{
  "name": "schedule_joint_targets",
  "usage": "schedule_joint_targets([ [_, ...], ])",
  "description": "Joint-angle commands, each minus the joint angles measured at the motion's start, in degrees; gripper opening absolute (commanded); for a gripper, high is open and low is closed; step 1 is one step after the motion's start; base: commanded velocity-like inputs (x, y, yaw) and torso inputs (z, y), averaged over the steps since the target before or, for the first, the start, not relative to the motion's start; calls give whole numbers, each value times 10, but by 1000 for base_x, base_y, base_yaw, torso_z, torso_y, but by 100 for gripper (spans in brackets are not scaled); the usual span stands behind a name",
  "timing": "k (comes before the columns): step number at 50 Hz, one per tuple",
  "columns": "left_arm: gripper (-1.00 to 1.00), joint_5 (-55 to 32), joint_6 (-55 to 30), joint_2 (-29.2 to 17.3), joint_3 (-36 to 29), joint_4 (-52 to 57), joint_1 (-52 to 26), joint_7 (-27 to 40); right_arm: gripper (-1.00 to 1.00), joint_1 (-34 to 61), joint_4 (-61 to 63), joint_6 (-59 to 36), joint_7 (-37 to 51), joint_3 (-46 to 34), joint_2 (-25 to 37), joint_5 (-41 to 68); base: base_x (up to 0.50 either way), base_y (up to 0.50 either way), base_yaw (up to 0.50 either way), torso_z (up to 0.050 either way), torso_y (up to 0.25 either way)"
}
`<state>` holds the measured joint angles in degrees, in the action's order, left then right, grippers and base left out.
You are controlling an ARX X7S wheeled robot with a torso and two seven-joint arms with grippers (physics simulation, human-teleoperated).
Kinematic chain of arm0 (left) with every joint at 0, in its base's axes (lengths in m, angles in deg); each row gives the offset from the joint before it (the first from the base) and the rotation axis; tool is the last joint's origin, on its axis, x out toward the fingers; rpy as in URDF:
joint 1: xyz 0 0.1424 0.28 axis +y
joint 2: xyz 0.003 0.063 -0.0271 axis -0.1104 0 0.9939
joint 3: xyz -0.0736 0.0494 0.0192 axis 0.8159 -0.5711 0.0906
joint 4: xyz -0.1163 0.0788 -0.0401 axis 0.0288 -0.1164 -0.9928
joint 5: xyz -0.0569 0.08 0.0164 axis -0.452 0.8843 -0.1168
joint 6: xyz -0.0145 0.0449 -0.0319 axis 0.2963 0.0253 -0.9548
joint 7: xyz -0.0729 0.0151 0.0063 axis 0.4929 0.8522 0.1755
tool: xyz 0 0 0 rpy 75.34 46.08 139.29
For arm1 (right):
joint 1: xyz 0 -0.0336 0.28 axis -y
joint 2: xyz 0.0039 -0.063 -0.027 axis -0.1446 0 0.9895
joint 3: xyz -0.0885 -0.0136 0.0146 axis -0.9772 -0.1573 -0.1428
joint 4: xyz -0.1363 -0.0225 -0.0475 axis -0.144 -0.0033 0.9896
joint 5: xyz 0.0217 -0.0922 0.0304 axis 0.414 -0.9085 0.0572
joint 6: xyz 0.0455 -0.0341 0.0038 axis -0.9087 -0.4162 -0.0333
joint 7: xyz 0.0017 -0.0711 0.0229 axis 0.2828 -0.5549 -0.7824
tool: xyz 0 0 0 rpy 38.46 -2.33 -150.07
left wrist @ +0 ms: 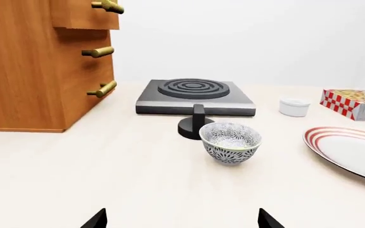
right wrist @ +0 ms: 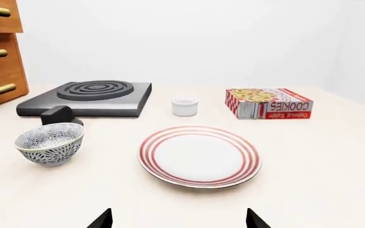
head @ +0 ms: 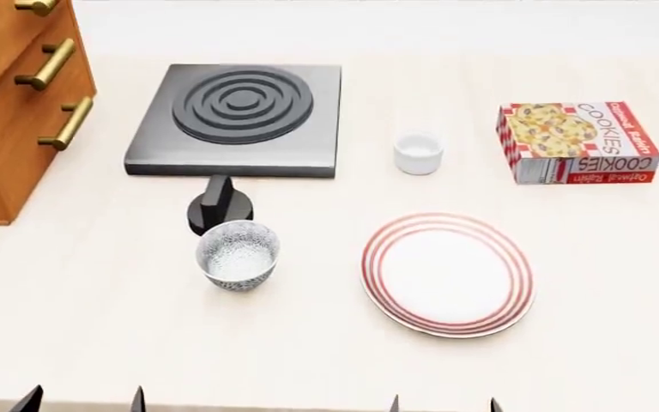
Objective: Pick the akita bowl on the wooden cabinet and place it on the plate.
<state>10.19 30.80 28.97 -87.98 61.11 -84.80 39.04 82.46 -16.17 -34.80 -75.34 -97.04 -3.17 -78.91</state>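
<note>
Since nothing was held yet, you were at the approach step: reach not begun.

Bowl: small round akita bowl with blue-grey patterned outside and pale inside point(head: 238, 254) stood upright on the cream tabletop point(head: 306, 360), not on top of the cabinet; just in front of the black knob point(head: 219, 206) of the dark grey square hotplate point(head: 238, 116), apart from it as far as I could tell.

Cabinet: large orange-brown wood-grain cabinet with brass bar handles point(head: 3, 154) sat at the far left, well apart from the bowl.

Plate: wide white round plate with thin red rim rings point(head: 448, 273) lay flat to the right of the bowl, near but not touching, nothing on it.

Left gripper point(left wrist: 182, 221): only two dark fingertips showed at the frame edge, set wide apart, holding nothing; bowl sat ahead between them in the left wrist view.

Right gripper point(right wrist: 179, 219): also spread wide, holding nothing, facing the plate.

Bystanders: small white cup point(head: 418, 153) and red cookie box point(head: 576, 142) stood behind the plate, clear of the path.

Next move, my read: you needed to bring the left arm forward and down over the rim, close on the wall, lift, carry right, set down centred.

Risk: thin curved wall could have slipped or tipped on a shallow grasp.
</note>
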Motion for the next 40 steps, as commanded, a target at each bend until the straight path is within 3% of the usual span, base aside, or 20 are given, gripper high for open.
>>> schedule_joint_targets([
  [1,100,-8,7,-8,-6,-12,-7,3,100,2,-1,0,8,-7,6,6,0,0,0,50,109],
  [25,100,-20,8,-17,-16,-11,-6,16,100,4,-3,2,22,-20,16,15,0,0,0,50,106],
  [30,100,-20,12,-17,-20,-9,-3,20,100,4,-3,1,25,-23,18,16,0,0,0,0,0],
  [40,100,-19,8,-19,-27,4,4,30,100,4,-2,1,29,-27,22,19,0,364,0,0,0],
])
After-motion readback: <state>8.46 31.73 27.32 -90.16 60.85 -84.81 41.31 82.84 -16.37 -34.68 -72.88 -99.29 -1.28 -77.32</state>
